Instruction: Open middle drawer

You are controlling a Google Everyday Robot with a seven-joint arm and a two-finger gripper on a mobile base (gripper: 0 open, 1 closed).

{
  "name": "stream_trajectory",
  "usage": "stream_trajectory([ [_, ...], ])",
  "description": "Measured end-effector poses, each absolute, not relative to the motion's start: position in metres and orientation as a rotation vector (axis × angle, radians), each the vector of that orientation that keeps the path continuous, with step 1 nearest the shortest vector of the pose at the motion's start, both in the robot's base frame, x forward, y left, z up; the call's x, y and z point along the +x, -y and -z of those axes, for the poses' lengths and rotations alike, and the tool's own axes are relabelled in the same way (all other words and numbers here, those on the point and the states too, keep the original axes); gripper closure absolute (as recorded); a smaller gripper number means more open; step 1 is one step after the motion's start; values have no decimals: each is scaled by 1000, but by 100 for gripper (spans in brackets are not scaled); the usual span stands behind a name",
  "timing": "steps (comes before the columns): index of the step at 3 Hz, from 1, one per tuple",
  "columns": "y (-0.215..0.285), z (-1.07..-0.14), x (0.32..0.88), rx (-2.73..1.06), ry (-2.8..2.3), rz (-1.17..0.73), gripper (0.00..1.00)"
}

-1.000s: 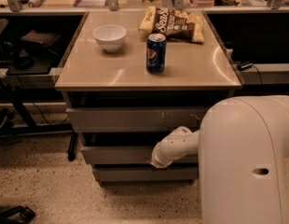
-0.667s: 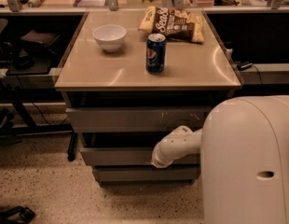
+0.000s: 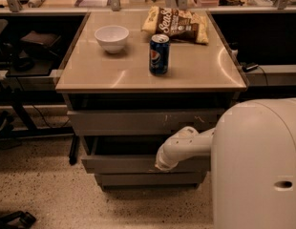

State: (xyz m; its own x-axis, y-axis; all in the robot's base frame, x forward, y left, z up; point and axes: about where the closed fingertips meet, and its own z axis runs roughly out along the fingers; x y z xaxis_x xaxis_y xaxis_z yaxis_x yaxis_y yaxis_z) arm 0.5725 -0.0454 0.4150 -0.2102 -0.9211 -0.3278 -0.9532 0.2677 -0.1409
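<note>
The middle drawer (image 3: 119, 164) is a wide plain grey front, second of three in the cabinet under the tan table. It stands pulled out from the cabinet, with a dark gap showing above its front. My gripper (image 3: 162, 166) is at the end of the white arm, at that front, right of its middle. The arm's wrist covers it. The taller top front (image 3: 138, 121) with pale scratch flecks sits above, and the narrow bottom front (image 3: 148, 179) below.
On the table top (image 3: 90, 75) stand a white bowl (image 3: 111, 37), a blue Pepsi can (image 3: 159, 54) and a chip bag (image 3: 179, 24). My white body (image 3: 258, 166) fills the lower right. Dark shelving and cables stand to the left, speckled floor in front.
The middle drawer front has come out slightly toward the camera, and the arm's end has drawn back with it.
</note>
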Motion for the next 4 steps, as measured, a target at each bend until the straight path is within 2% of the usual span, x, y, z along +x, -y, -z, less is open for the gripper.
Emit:
stream_trajectory([
  [3, 46, -420, 573, -1709, -2200, -129, 100],
  [4, 68, -430, 564, -1668, -2187, -102, 100],
])
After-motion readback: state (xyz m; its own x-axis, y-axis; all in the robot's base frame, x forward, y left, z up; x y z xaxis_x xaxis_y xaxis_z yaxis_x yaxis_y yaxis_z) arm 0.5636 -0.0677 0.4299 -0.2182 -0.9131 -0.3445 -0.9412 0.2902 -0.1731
